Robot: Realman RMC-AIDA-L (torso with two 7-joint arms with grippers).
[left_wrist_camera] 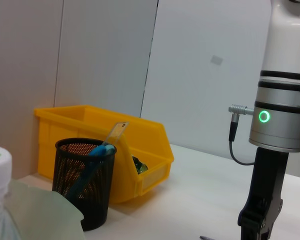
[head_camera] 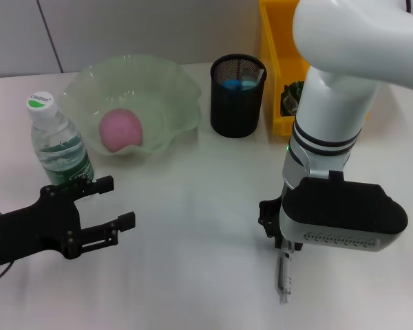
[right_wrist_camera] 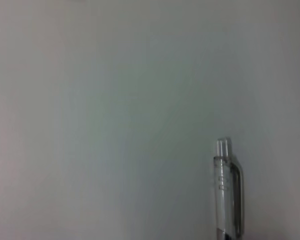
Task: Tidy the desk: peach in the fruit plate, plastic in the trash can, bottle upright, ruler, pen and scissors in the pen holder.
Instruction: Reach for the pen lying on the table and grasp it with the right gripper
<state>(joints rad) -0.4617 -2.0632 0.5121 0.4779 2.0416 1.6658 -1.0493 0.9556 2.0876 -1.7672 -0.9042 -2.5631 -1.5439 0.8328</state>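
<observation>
The peach (head_camera: 120,130) sits in the fruit plate (head_camera: 166,82), the bottle (head_camera: 56,142) stands upright just beside it, and the scissors (head_camera: 235,84) and ruler (left_wrist_camera: 115,135) poke out of the pen holder (head_camera: 237,103), with something dark in the trash can (head_camera: 275,41). So only the pen (head_camera: 283,276) seems left, lying flat on the tabletop (head_camera: 193,261). The right claw (head_camera: 279,237) is at its upper end; its wrist housing hides the fingers, so I cannot tell their spread. The left claw (head_camera: 117,206) idles near the bottle, jaws wide and empty.
</observation>
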